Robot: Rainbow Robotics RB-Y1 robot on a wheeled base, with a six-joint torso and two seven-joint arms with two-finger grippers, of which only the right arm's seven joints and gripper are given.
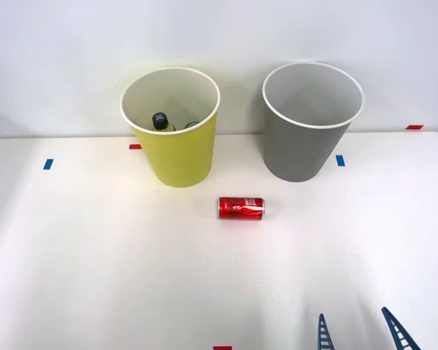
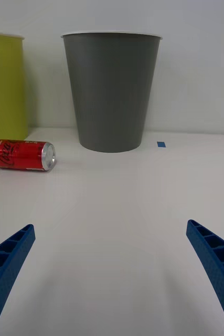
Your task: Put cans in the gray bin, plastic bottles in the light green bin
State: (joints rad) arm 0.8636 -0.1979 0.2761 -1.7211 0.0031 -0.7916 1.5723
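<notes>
You see a red can (image 1: 241, 208) lying on its side on the white tabletop (image 1: 95, 277), just near of the light green bin (image 1: 177, 157) and gray bin (image 1: 303, 149). A dark-capped bottle (image 1: 160, 121) sits inside the green bin. Your right gripper (image 1: 359, 327) hovers near-right, fingers (image 2: 7, 262) released and spread, grasping nothing.

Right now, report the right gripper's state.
Right gripper: open, fingers spread wide, holding nothing, low over the table.

white table (image 1: 95, 277), blue tape marks (image 1: 48, 164), red tape marks (image 1: 415, 127)
</notes>
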